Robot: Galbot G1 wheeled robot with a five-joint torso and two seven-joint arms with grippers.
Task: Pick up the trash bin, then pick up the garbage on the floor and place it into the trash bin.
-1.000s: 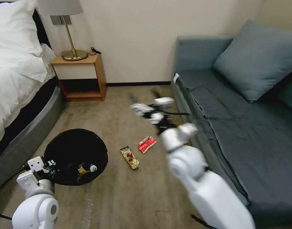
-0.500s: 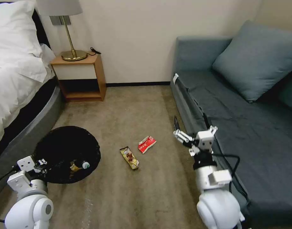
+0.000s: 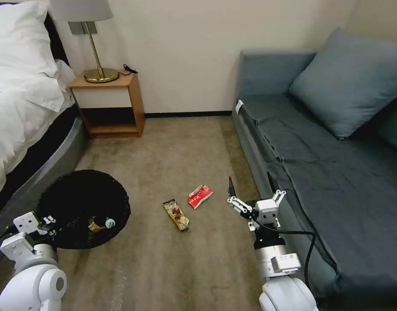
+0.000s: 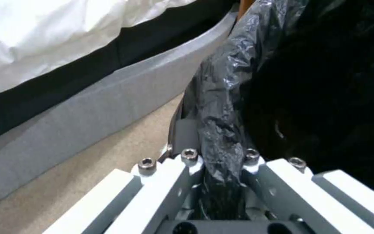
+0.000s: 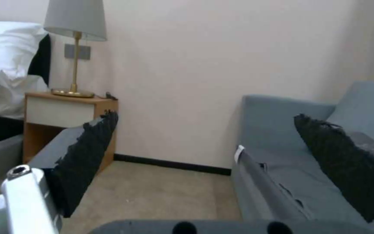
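Since a second ago the right arm has swung back from its blurred reach over the carpet and now stands low beside the sofa's front edge, while the trash bin has slid a little farther left and nearer in the left gripper's hold.

That trash bin [image 3: 84, 207], lined with crinkly black plastic, sits at the near left of the floor, close to the grey bed base [image 3: 38, 172]. The left gripper [image 3: 46, 224] is at its near-left rim; in the left wrist view the fingers [image 4: 182, 169] are pinched tight on the bunched black liner [image 4: 221, 130] and the rim beneath it. Inside the bin lie a small green bottle with a white cap [image 3: 108, 223] and, just left of it, a crumpled brown paper piece [image 3: 93, 225].

The right gripper [image 3: 253, 199] hovers above the carpet just beside the sofa [image 3: 319, 181], its fingers spread wide with nothing between them; the right wrist view shows both black pads [image 5: 87, 156] well apart, pointing toward the far wall.

Two pieces of garbage lie on the carpet between the bin and the right gripper: a yellow-brown snack wrapper [image 3: 176, 214] and, just to its far right, a red-and-white packet [image 3: 200, 195]. They lie near each other but apart.

A wooden nightstand [image 3: 108, 106] with a brass lamp [image 3: 94, 52] stands against the far wall.
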